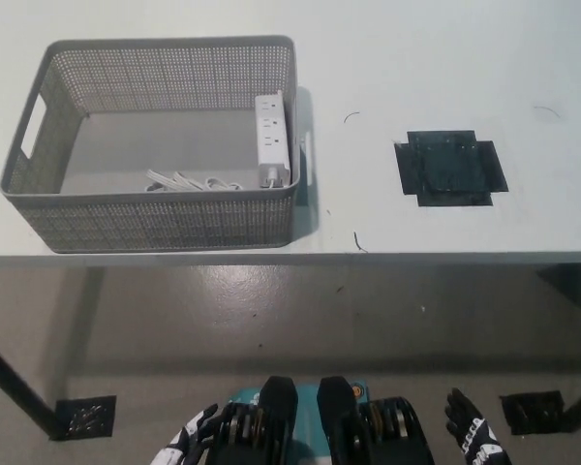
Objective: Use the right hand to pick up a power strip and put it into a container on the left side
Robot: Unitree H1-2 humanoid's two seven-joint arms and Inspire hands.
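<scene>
both hands sit low at the bottom edge of the head view, well below the bench and well apart from everything on it. left hand (pixel 189 446) shows only its white-and-black fingertips at lower left, spread and holding nothing. right hand (pixel 472 438) shows at lower right, black with white marks, fingers apart, grasping nothing.

power strip (pixel 270 139) lies inside the grey perforated container (pixel 165 221), along its right wall, long axis running from the far wall toward the near one. its white cord (pixel 187 180) lies coiled loosely on the container floor, near the front wall, left of the strip's near end.

container sits on the left part of the white bench (pixel 387 228), its front wall close to the bench's near edge. handle cutout visible in the left wall.

dark square patch (pixel 451 167) on the bench right of the container, well apart from it. a few thin dark scratch marks on the bench surface between and around them.
</scene>
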